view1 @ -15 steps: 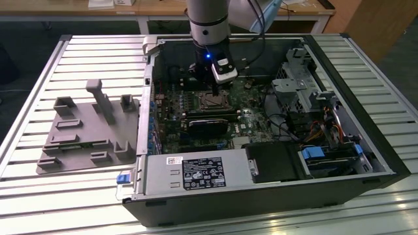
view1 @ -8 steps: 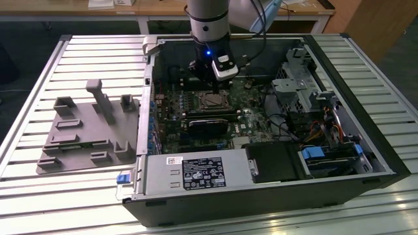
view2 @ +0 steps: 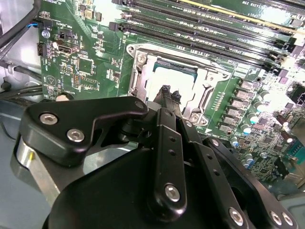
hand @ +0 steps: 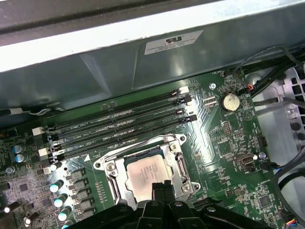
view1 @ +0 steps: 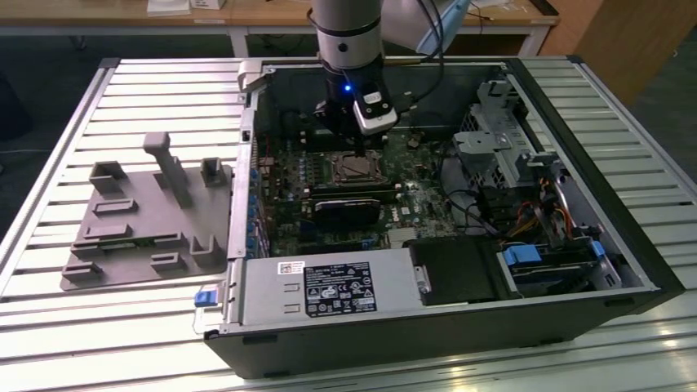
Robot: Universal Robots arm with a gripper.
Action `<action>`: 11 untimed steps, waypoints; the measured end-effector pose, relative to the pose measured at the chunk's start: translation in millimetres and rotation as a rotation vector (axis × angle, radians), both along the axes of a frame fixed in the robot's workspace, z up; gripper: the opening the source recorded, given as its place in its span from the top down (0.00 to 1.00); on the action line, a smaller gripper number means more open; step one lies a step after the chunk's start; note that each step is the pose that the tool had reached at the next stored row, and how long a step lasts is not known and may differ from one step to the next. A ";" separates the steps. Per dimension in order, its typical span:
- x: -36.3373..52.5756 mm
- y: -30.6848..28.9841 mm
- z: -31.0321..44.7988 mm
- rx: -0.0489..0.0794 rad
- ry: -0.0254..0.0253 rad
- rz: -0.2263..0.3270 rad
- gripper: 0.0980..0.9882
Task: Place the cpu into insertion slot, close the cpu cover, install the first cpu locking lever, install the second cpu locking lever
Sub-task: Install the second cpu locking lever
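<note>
CPU (view1: 355, 169) sits in the insertion slot (view1: 336, 157) near the middle of the green motherboard (view1: 419, 204) in the exterior view, gripper (view1: 361, 147) directly above it. Second wrist view: fingertips (view2: 166, 90) pressed together, holding nothing, over the chip's pale top, cpu cover (view2: 141, 71) framing it. First wrist view: chip seated square inside the silvery frame, just beside the memory slots (hand: 119, 125).

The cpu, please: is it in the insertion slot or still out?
In. The cpu lies flat inside the insertion slot, and the end effector hovers at its edge.
</note>
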State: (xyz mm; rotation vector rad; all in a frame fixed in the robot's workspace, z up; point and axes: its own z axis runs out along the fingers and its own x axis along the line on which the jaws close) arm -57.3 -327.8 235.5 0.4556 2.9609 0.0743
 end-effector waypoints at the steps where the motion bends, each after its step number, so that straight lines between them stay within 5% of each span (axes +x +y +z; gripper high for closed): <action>1: 0.0 0.0 0.0 0.000 0.0000 0.000 1.00; 11: 0.0 0.0 10.2 -0.001 0.0000 0.000 1.00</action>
